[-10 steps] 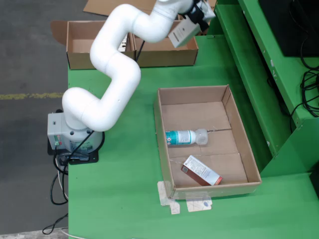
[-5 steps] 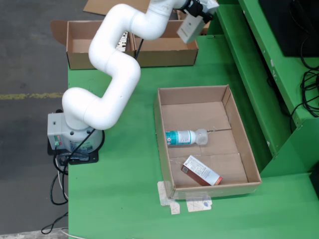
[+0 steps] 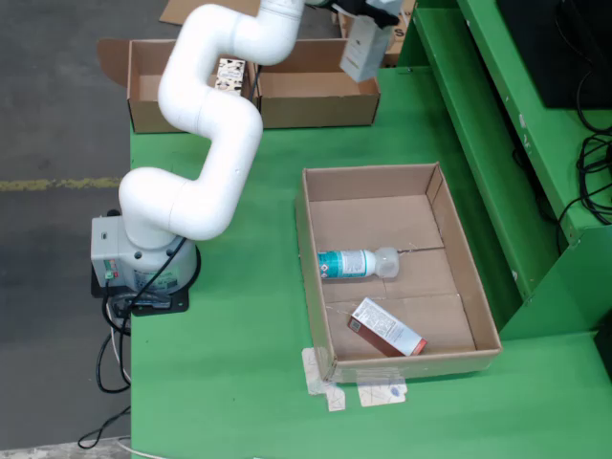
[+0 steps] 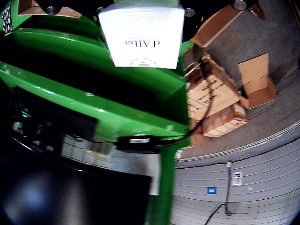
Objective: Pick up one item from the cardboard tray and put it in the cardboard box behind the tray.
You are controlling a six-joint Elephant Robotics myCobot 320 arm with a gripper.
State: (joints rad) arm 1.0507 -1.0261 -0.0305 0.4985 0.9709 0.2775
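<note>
The tool (image 3: 368, 10) is grasping a small white rectangular carton (image 3: 361, 50), which is hanging just below it, printed lettering facing the wrist camera.

White carton (image 3: 363, 50) held aloft over rear cardboard box (image 3: 320, 96), bottle (image 3: 356, 263) and red-white packet (image 3: 386, 328) lying in cardboard tray (image 3: 459, 249)

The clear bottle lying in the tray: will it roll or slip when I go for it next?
The bottle lies on its side, so a nudge across its length would probably roll it. Its smooth, round plastic looks slippery. It appears mostly empty, so likely light and slightly squashy.
</note>
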